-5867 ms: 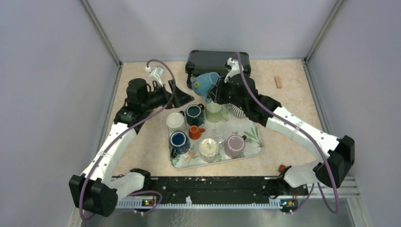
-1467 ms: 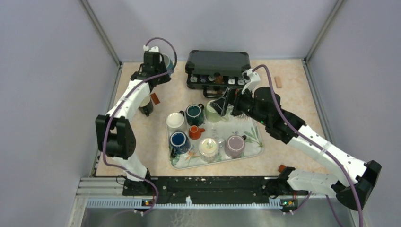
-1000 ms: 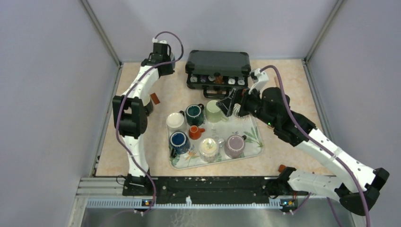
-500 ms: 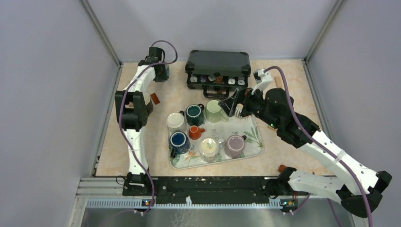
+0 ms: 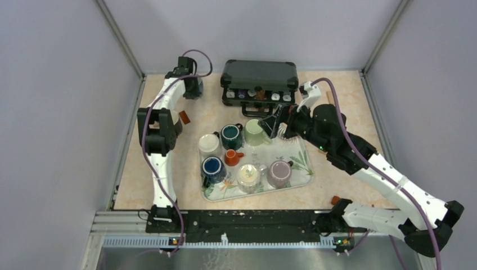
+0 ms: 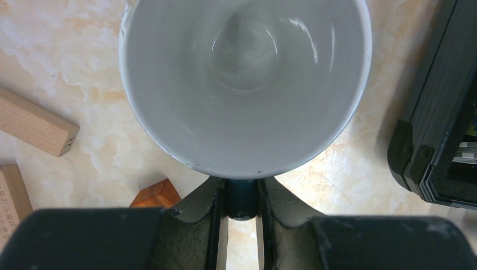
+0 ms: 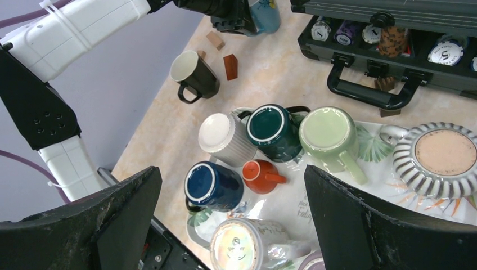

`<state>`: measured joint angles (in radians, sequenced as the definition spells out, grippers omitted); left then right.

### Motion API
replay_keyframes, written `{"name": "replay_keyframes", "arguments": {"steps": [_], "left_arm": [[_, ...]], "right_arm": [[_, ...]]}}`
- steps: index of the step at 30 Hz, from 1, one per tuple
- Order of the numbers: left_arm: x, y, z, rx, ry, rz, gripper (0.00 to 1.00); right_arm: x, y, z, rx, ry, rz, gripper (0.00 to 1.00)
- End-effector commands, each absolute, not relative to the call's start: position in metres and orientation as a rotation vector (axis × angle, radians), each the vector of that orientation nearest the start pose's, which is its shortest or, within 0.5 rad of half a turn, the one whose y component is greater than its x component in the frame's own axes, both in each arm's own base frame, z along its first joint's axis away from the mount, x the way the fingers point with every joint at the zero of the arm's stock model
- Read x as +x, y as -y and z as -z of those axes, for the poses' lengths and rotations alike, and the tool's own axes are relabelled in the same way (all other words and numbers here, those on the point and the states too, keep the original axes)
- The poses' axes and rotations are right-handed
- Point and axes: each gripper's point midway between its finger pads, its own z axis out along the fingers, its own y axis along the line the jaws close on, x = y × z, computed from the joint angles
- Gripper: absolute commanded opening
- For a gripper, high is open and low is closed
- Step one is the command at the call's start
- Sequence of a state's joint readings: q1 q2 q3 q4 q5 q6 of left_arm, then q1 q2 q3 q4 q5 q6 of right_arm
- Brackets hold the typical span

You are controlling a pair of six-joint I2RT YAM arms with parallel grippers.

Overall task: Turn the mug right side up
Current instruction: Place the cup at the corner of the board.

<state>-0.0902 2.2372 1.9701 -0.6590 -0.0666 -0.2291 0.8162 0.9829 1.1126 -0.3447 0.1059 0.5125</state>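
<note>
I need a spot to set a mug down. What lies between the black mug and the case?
A reddish wooden block stands there; the rest is bare tabletop, seen in the right wrist view.

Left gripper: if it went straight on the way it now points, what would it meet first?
Most likely the tabletop. The left gripper, shut on the mug, points down, so the mug's base would land first, unless it already rests there. Wooden blocks and the black case lie off to the sides.

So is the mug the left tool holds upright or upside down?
Upright: the mug shows its open, empty mouth to the wrist camera, with the table below.
</note>
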Motion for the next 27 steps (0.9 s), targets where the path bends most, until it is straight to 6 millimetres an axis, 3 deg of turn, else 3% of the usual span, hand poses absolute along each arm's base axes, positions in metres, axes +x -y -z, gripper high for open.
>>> {"name": "replay_keyframes", "arguments": {"steps": [1, 15, 27], "left_arm": [[0.574, 0.045, -0.117, -0.180, -2.383, 0.065, 0.13], [0.572, 0.046, -0.110, -0.177, -2.401, 0.071, 0.22], [0.573, 0.047, -0.132, -0.169, -2.357, 0.082, 0.55]], "right_arm": [[0.234, -0.258, -0.344, -0.217, -1.820, -0.879, 0.99], [0.231, -0.260, -0.343, -0.222, -1.820, -0.895, 0.99], [0.232, -0.261, -0.339, -0.231, -1.827, -0.890, 0.99]]}}
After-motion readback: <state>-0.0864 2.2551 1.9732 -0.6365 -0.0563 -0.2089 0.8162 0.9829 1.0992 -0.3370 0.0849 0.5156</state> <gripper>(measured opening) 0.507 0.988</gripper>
